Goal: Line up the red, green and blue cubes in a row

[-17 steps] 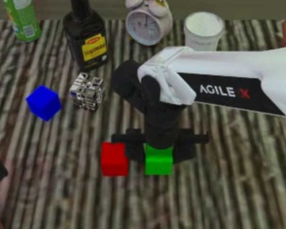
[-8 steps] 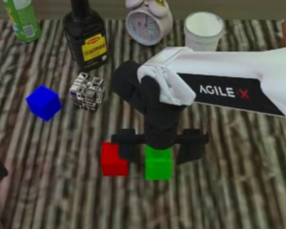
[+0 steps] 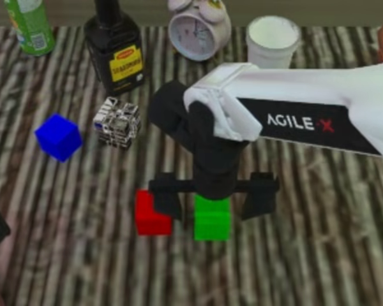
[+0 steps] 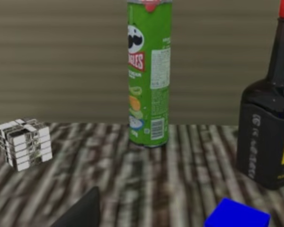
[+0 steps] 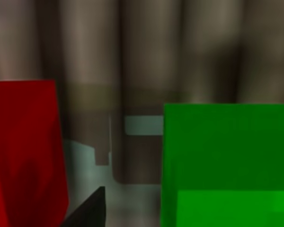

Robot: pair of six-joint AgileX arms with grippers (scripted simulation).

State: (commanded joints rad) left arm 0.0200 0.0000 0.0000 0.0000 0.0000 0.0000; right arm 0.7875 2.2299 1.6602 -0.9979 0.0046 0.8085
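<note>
red cube (image 3: 152, 215) left of green cube (image 3: 212, 218), blue cube (image 3: 58, 136) far left

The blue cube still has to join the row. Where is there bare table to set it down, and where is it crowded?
Bare table lies left of the red cube, below the blue cube, and right of the green cube. The back edge is crowded: green can, dark bottle, clock, white cup. The open right gripper straddles the green cube.

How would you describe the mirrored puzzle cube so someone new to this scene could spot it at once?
Start at the dark sauce bottle with the yellow label at the table's far edge. Just in front of it sits the puzzle cube, with the blue cube to its left. Unlike the plain blue, red and green cubes, it is silvery, reflective and split into segments.
</note>
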